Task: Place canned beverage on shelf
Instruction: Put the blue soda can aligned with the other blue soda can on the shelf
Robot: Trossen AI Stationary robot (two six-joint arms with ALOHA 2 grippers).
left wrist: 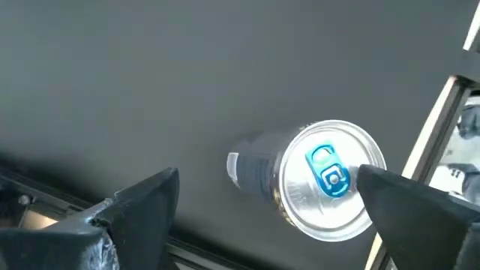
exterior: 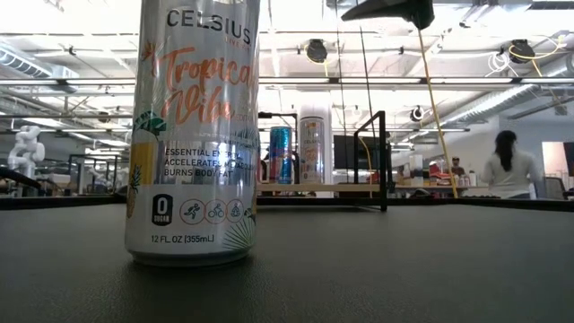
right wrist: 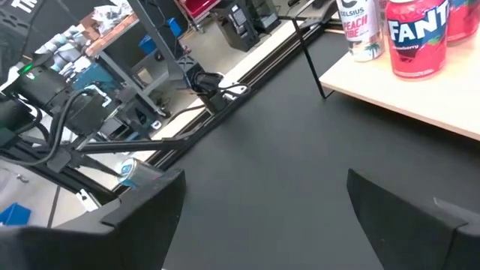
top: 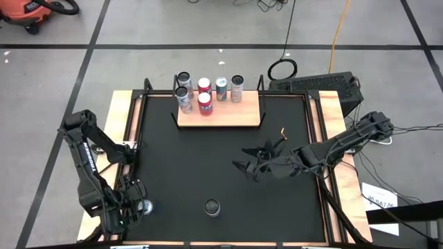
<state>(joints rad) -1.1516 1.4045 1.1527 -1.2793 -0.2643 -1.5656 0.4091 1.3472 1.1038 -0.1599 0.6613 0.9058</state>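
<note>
A tall can (exterior: 191,135) is standing upright near the front edge of the black mat (top: 228,159) that is covering the surface. The low view is showing its print up close: "CELSIUS", "Tropical Vibe" in orange script, "0 SUGAR" and "12 FL OZ (355mL)" on shiny silver metal with palm-leaf art.

A second can (left wrist: 319,178) is standing at the mat's front left corner; the left wrist view is showing its round silver lid and blue pull tab. The left gripper (left wrist: 270,206) is hovering over it with its dark jaws spread wide on either side, not touching it.

The shelf (top: 220,111), a pale wooden board with thin black end posts, is sitting at the mat's far edge and carrying six upright cans. The right wrist view is reading "FANTA" on a red one (right wrist: 416,37) and "CELSIUS" with "PEACH VIBE" on a white one (right wrist: 363,28).

The right gripper (top: 252,166) is hanging over the middle of the mat, jaws spread and empty.

A person (exterior: 509,166) in white is standing in the room beyond.
</note>
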